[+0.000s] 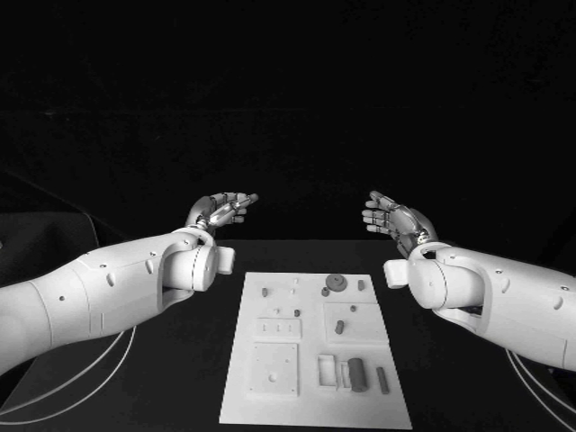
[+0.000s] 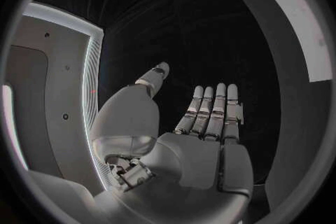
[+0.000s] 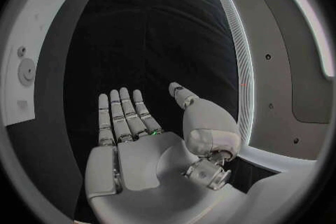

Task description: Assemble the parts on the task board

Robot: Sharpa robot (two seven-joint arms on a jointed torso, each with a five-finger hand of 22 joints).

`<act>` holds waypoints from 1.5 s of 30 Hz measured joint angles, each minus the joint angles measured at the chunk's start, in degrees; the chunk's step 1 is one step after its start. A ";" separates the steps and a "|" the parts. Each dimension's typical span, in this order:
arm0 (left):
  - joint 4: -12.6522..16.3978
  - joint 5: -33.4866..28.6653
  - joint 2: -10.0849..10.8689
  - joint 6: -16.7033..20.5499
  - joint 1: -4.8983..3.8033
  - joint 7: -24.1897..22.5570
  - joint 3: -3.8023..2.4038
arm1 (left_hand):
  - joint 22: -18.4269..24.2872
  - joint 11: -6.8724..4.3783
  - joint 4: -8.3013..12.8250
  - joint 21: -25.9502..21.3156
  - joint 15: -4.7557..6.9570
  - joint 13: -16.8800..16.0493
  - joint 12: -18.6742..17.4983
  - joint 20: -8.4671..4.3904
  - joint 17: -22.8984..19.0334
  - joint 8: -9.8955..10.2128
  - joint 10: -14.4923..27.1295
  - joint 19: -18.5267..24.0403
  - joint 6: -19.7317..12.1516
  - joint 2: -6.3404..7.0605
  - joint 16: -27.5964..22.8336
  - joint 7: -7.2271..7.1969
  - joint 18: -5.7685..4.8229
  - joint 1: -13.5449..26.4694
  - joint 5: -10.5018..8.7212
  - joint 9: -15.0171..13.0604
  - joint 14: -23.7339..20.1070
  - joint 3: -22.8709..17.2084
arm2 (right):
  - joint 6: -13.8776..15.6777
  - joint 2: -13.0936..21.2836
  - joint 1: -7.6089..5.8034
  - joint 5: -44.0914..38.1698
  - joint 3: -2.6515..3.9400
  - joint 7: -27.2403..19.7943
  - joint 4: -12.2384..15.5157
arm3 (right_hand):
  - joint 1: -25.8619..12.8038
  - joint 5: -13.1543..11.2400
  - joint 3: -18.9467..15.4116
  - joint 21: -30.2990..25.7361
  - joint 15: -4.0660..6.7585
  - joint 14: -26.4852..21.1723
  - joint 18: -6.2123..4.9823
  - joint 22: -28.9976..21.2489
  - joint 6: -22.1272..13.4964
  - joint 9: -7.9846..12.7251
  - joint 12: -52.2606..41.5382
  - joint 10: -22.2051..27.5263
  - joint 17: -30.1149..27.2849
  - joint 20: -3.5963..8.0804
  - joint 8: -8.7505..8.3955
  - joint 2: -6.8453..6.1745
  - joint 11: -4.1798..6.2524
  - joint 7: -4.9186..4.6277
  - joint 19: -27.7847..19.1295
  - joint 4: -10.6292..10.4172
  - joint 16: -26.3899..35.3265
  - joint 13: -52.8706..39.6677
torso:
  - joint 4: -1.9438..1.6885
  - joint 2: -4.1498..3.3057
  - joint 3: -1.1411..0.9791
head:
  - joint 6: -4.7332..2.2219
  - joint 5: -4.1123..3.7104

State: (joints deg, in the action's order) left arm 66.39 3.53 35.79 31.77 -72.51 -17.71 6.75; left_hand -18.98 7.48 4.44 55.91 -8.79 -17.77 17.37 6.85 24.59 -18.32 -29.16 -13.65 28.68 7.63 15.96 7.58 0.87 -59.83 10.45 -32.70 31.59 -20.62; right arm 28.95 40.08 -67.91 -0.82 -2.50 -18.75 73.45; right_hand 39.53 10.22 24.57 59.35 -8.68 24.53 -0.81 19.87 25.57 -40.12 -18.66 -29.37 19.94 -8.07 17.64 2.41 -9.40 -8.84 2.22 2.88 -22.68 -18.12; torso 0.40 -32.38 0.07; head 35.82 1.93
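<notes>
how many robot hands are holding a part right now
0. The left robot hand and right robot hand are both raised beyond the far end of the task board, fingers apart and holding nothing; the wrist views show bare palms.

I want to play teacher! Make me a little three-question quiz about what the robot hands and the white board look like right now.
1. True or false: the left robot hand is holding a part.
2. Where do both robot hands hover? A) pressed on the task board B) raised beyond the board's far end, palms facing each other C) under the table.
3. Fill in: the round grey part sits near the board's ____ end, away from the robot.

Key
1. False; its fingers are spread and hold nothing, like the right robot hand.
2. B
3. far
</notes>
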 measured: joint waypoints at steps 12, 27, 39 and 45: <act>-7.30 3.54 -2.67 -9.36 -3.65 7.95 1.76 | -1.91 0.98 0.12 4.93 -0.27 -1.49 3.65 -1.35 1.49 -3.24 -7.75 -4.29 6.19 -1.31 3.57 1.04 0.00 -1.57 0.03 -1.75 9.13 -0.11 | -15.80 -2.34 -3.91 -1.90 -1.09 9.76 -8.42 | 10.88 0.04 1.69 6.60 -0.46 10.52 0.00 4.27 7.41 -0.96 -3.70 -9.12 3.54 0.81 2.64 -3.47 -0.15 -0.56 3.15 4.03 -3.81 -1.51 | 0.00 -0.02 0.00 | -0.01 0.01; -0.40 11.81 3.36 -20.26 -2.37 8.48 4.14 | -2.62 -0.07 2.10 13.76 3.97 -2.10 8.10 -5.21 9.64 -4.29 -34.23 -27.82 19.77 -3.96 12.37 1.54 4.86 -7.22 0.03 -2.04 37.34 -2.19 | -17.72 -5.80 -2.12 -41.86 -1.30 10.37 -18.19 | 22.18 0.04 3.27 13.13 0.94 25.92 -0.02 5.67 17.80 -0.70 -6.35 -23.68 7.15 2.98 3.89 -8.89 0.45 -0.29 15.80 4.48 -9.43 -1.48 | 0.08 -0.76 -0.09 | -0.49 -1.28; 7.35 12.72 6.13 -22.77 -2.27 6.89 4.20 | -3.08 -1.66 1.49 16.62 6.01 -3.50 10.58 -5.92 14.06 -3.75 -41.28 -33.98 22.47 -3.56 15.95 1.37 6.28 -8.18 0.03 -1.84 42.86 -1.87 | -16.49 -5.45 -2.04 -58.72 -1.32 10.74 -16.17 | 28.82 0.09 -2.40 19.48 6.88 44.82 -6.37 5.46 22.41 1.52 -17.29 -40.63 18.02 4.89 0.92 -10.32 4.47 -0.45 35.89 4.58 -23.62 -8.11 | -0.59 -3.67 -0.16 | -0.93 -1.58; 8.60 12.69 6.71 -22.89 -2.26 6.74 4.20 | -3.07 -1.66 1.49 16.62 6.01 -3.50 10.58 -5.72 14.23 -3.43 -41.28 -34.19 22.59 -3.23 15.95 1.43 6.28 -7.84 0.03 -1.84 42.86 -1.47 | -16.19 -6.56 -2.02 -64.47 -1.31 11.08 -16.34 | 31.17 0.26 -6.91 28.22 10.89 47.97 -8.99 8.60 23.72 3.50 -35.84 -43.10 33.08 6.77 0.28 -10.34 8.18 -0.47 45.35 4.15 -44.15 -22.97 | -1.17 -5.23 -0.11 | -1.18 -1.93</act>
State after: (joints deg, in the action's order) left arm 74.99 16.22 42.51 8.88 -74.77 -10.98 10.95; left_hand -22.05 5.83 5.93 72.53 -2.77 -21.27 27.95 1.13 38.81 -21.75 -70.44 -47.84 51.27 4.40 31.91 9.01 7.16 -67.68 10.48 -34.54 74.45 -22.10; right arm 12.76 33.52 -69.93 -65.29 -3.80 -7.67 57.12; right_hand 70.70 10.48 17.67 87.57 2.21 72.50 -9.80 28.48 49.29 -36.62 -54.50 -72.46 53.02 -1.30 17.91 -7.93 -1.22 -9.31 47.56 7.03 -66.84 -41.10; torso -0.77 -37.61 -0.04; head 34.65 0.00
